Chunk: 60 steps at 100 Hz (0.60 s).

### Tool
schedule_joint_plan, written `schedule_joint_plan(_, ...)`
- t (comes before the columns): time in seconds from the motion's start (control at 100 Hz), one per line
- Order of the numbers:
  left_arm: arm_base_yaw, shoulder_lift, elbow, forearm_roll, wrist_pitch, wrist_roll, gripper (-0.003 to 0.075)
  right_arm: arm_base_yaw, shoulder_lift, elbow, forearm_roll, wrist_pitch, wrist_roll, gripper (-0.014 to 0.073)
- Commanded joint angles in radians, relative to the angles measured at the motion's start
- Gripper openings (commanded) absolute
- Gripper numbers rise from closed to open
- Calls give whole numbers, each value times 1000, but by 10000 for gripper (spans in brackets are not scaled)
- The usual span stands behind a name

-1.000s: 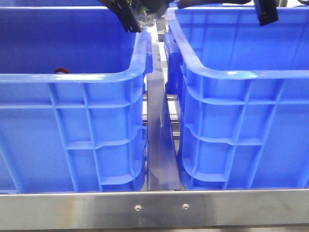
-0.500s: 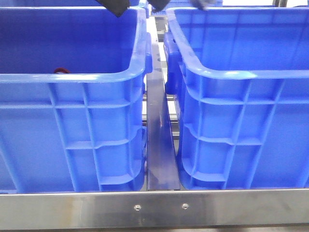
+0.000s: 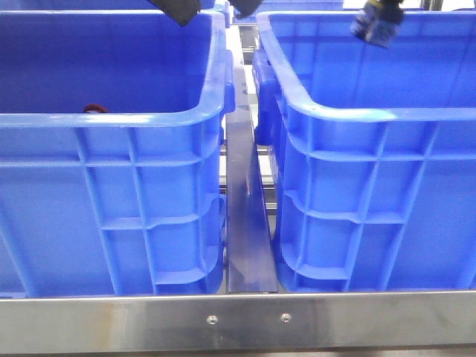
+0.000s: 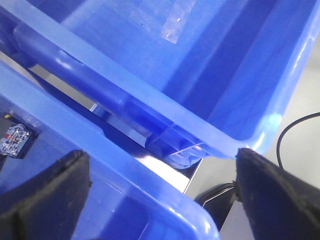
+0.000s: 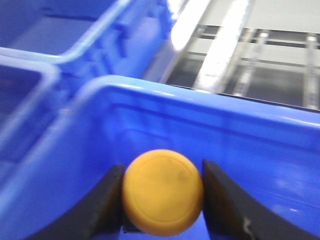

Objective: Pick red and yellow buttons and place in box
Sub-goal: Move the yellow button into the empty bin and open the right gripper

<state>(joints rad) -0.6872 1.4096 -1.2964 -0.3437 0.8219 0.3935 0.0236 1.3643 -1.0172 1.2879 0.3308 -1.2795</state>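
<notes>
Front view: two blue crates stand side by side on a metal frame, a narrow metal rail [image 3: 244, 223] running between them. The left crate [image 3: 111, 119] and the right crate [image 3: 372, 119] do not touch; the rail shows in the gap.

Right arm: the right gripper [image 5: 162, 200] is high over the right crate's interior, near its back wall, seen in the front view as a dark blurred body [image 3: 375, 22] at the top edge. In the right wrist view its two dark fingers [image 5: 102, 205] close on either side of the yellow button [image 5: 162, 192], cap facing the camera, pads touching the cap on both sides. The button hangs above the crate floor, inside the rim. The view is motion-blurred.

Left arm: both dark fingertips of the left gripper [image 3: 178, 10] show at the top edge of the front view, one over the left crate and one over the gap between the crates. In the left wrist view its fingers [image 4: 45, 195] are spread wide, nothing between them; below lie the rims of both crates and the gap.

Red button [image 3: 94, 108]: a small dark red shape inside the left crate, just above the near rim; its resting surface is hidden
</notes>
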Motion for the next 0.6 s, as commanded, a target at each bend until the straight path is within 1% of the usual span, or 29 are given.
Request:
schedule_joint_plan(0.0,-7,-33,-28,-31,-50,2,564,-2,3,-24,30,-77,-24,137)
schedule_joint_plan(0.24,-7,-33,-28,-31,-56,2,564,-1,116,-47,35,-164,-24,136)
schedule_joint_plan(0.45,-7,-33,-28,-31,-56,2,564,-1,214,-90,36,-176,-24,136)
schedule_joint_plan(0.59,-7,-33,-28,-31,-56,2,564,-1,270,-116,36,-235,-24,136)
